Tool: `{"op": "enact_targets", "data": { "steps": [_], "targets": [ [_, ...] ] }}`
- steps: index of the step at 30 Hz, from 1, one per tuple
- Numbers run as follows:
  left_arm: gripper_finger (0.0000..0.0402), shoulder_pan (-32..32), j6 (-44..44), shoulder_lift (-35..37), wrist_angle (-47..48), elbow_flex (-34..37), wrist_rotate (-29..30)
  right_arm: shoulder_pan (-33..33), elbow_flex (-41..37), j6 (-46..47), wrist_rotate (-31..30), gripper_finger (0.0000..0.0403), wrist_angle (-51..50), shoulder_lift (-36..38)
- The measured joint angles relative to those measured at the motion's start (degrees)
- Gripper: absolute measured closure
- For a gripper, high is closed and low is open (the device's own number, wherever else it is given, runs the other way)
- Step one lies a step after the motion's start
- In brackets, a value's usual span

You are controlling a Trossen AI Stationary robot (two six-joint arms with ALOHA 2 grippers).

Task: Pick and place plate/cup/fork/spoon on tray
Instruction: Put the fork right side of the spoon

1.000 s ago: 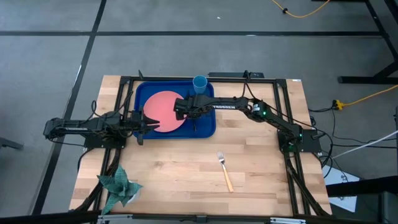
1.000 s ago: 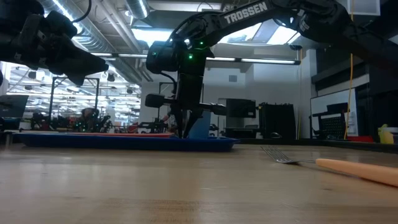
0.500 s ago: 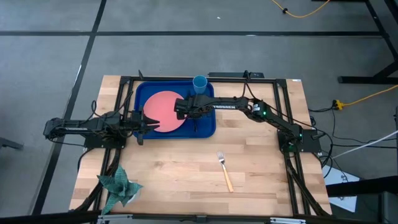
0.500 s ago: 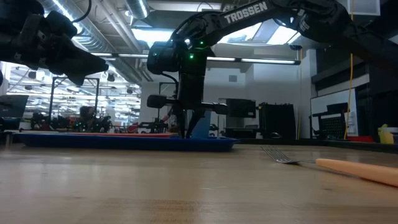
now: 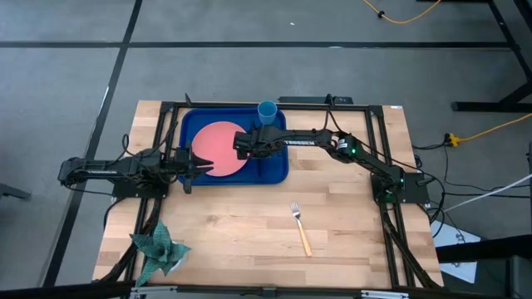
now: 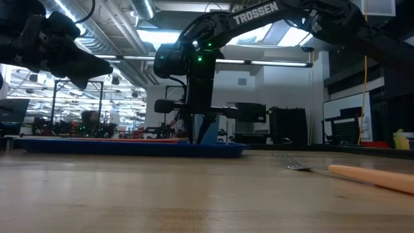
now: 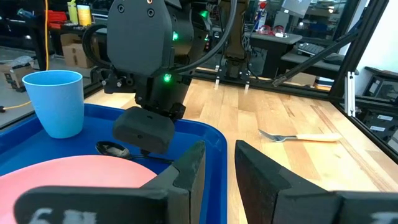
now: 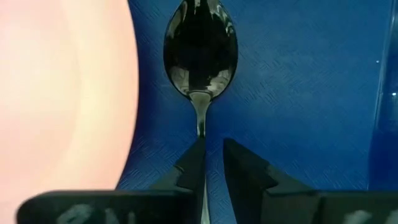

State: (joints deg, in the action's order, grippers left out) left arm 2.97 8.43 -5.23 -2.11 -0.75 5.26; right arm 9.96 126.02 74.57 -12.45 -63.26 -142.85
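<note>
The dark-blue tray [image 5: 278, 170] holds the salmon-pink plate [image 5: 218, 149] and, at its far right corner, the light-blue cup [image 5: 267, 110]. The dark spoon [image 8: 200, 53] lies flat on the tray floor beside the plate. My right gripper [image 8: 214, 149] points down over the spoon's handle [image 8: 201, 127], its fingers a little apart, with the handle running between them. My left gripper [image 7: 221, 155] hovers at the tray's near left edge, slightly open and empty. The tan-handled fork [image 5: 300, 229] lies on the bare table to the near right. My right gripper stands over the spoon's handle [image 8: 201, 140] from above, fingers along either side of it. The handle runs close by one finger [image 8: 194, 163]. I cannot tell whether it touches. The spoon rests flat on the tray.
A green folded cloth [image 5: 158, 247] lies at the table's near left corner. Bare wooden table [image 5: 249, 224] stretches between the tray and the near edge. A dark frame [image 5: 378, 149] runs along the table's sides.
My right gripper has shifted slightly toward the table's right edge above the tray. The spoon, plate, cup and fork have stayed where they were.
</note>
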Motion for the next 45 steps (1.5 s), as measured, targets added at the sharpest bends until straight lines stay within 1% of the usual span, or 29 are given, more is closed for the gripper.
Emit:
{"op": "enact_targets", "data": {
  "steps": [5, 9, 11, 12, 13, 15, 18, 20, 24, 26, 27, 29, 32, 36, 39, 41, 45],
  "targets": [
    [0.0321, 0.01, 0.0, 0.0, 0.0, 0.0, 0.0, -0.02, 0.35, 0.0, 0.02, 0.0341, -0.38, 0.0],
    [0.0321, 0.0, 0.0, 0.0, 0.0, 0.0, -0.02, -0.63, 4.93, -0.02, -0.4, 0.0341, -5.22, 0.02],
    [0.0321, 0.01, 0.0, 0.0, 0.0, 0.0, 0.0, -1.65, 8.71, -0.15, -2.45, 0.0341, -10.68, 0.02],
    [0.0321, 0.01, 0.0, 0.0, 0.0, 0.0, -0.01, -2.58, 8.92, -0.13, -3.34, 0.0341, -11.81, 0.76],
    [0.0321, 0.0, 0.0, 0.0, -0.01, 0.0, 0.0, -3.68, 7.57, 0.21, -3.66, 0.0341, -11.54, 2.69],
    [0.0321, -0.01, 0.0, 0.0, -0.02, 0.0, 0.0, -6.78, 6.76, 1.76, -4.52, 0.0341, -14.71, 5.56],
    [0.0321, -0.01, 0.0, 0.0, -0.02, 0.0, 0.0, -13.11, 7.1, 5.48, -9.54, 0.0341, -18.87, 9.0],
    [0.0321, -0.01, 0.0, 0.0, -0.02, 0.0, 0.0, -17.57, 7.1, 6.21, -12.06, 0.0341, -21.09, 10.63],
    [0.0321, -0.01, 0.0, 0.0, -0.02, 0.0, 0.0, -25.95, 7.1, 6.13, -10.51, 0.0341, -26.21, 12.62],
    [0.0321, -0.01, 0.0, 0.0, -0.02, 0.0, 0.0, -29.62, 7.1, 6.65, -9.99, 0.0341, -26.92, 12.61],
    [0.0321, -0.01, 0.0, 0.0, -0.02, 0.0, 0.0, -31.26, 7.08, 7.88, -10.19, 0.0341, -26.73, 12.55],
    [0.0321, -0.01, -0.02, 0.0, -0.02, 0.0, 0.0, -34.21, 6.87, 9.87, -13.26, 0.0341, -26.69, 12.52],
    [0.0321, -0.01, 0.0, 0.0, -0.02, 0.0, 0.0, -37.42, 5.73, 18.3, -16.08, 0.0341, -26.65, 12.3],
    [0.0321, -0.01, -0.02, 0.0, -0.02, 0.0, 0.0, -40.29, 0.81, 31.28, -14.04, 0.0341, -25.4, 12.15],
    [0.0321, -0.01, 0.0, 0.0, -0.02, 0.0, 0.0, -41.46, -4.38, 40.57, -9.55, 0.0341, -23.72, 12.15],
    [0.0321, -0.01, 0.0, 0.0, -0.02, 0.0, 0.0, -41.57, -8.0, 42.44, -6.48, 0.0341, -22.49, 12.06],
    [0.0321, -0.01, 0.0, 0.0, -0.02, 0.0, 0.0, -41.1, -12.75, 42.31, -3.93, 0.0341, -16.98, 12.02]
  ]
}}
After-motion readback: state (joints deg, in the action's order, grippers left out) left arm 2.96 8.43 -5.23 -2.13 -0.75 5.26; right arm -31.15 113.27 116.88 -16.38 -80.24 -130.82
